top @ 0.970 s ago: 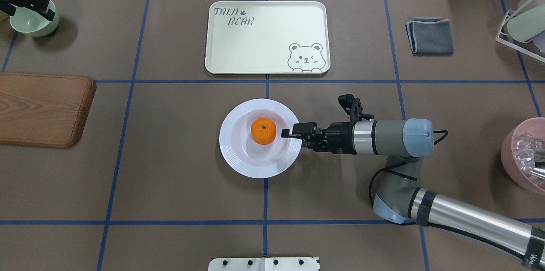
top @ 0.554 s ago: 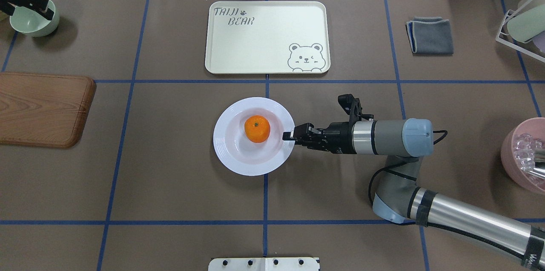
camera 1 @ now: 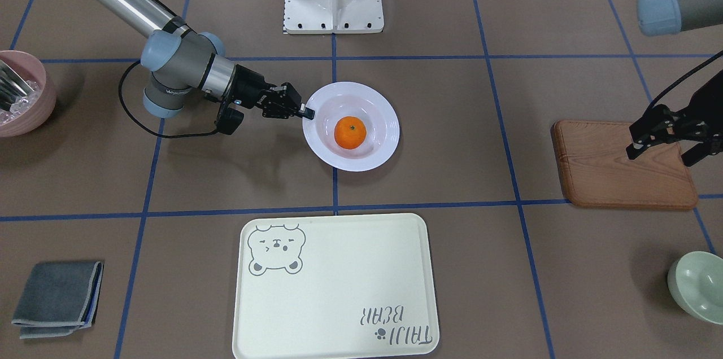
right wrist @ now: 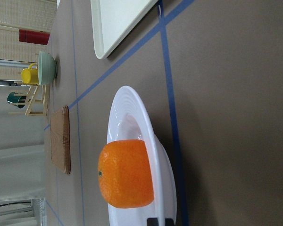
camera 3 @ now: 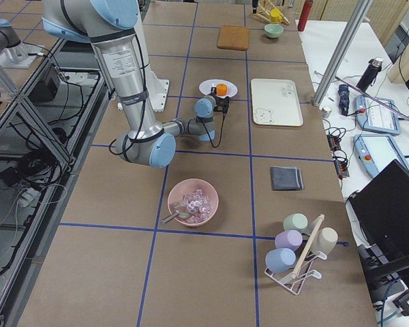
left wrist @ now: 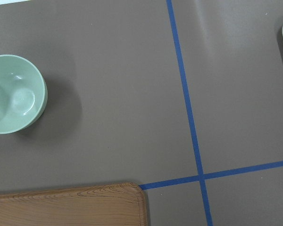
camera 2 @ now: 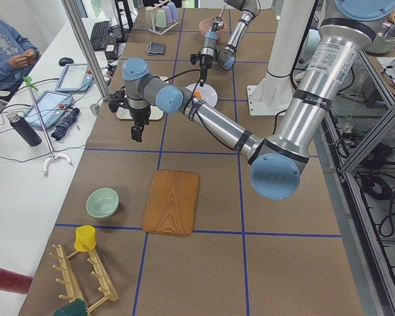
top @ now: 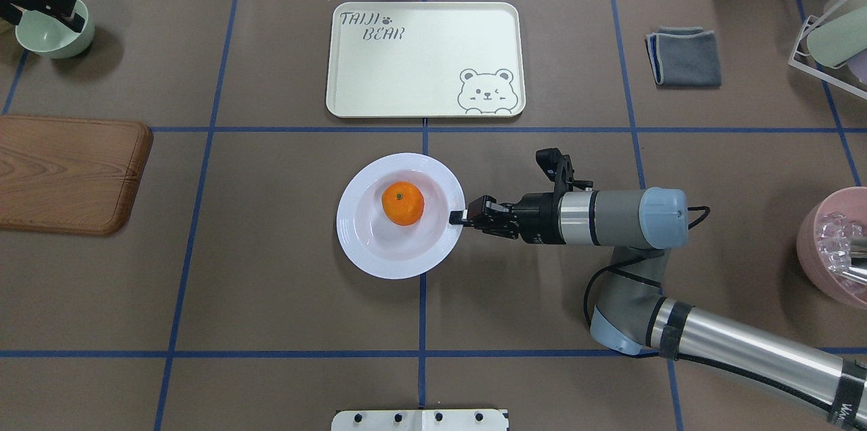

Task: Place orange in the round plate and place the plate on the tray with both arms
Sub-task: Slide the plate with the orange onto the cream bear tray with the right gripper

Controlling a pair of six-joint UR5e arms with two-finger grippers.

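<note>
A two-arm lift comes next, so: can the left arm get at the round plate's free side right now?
Probably yes. The left gripper hangs open over the table beside the wooden board, and only bare table lies between it and the free edge of the round plate; the right gripper grips the opposite rim.

Observed from the table's (camera 3: pixel 82 272) right end: the right arm (camera 3: pixel 126 75) rose from its mount at the robot-side edge, folded at a blue-capped elbow and reached to mid-table. The right gripper (camera 3: pixel 222 102) stood at the near rim of the round plate (camera 3: pixel 209 86); its jaws were too small to judge. The orange (camera 3: pixel 221 89) lay in the plate. The tray (camera 3: pixel 276 102) sat apart from the plate, toward the operators' edge. Nearer the right end were a grey cloth (camera 3: pixel 286 178), a pink bowl (camera 3: pixel 171 204) and, by the operator-side corner, a mug rack (camera 3: pixel 307 255). A wooden board (camera 3: pixel 233 37) and a green bowl (camera 3: pixel 273 30) sat toward the far end.
</note>
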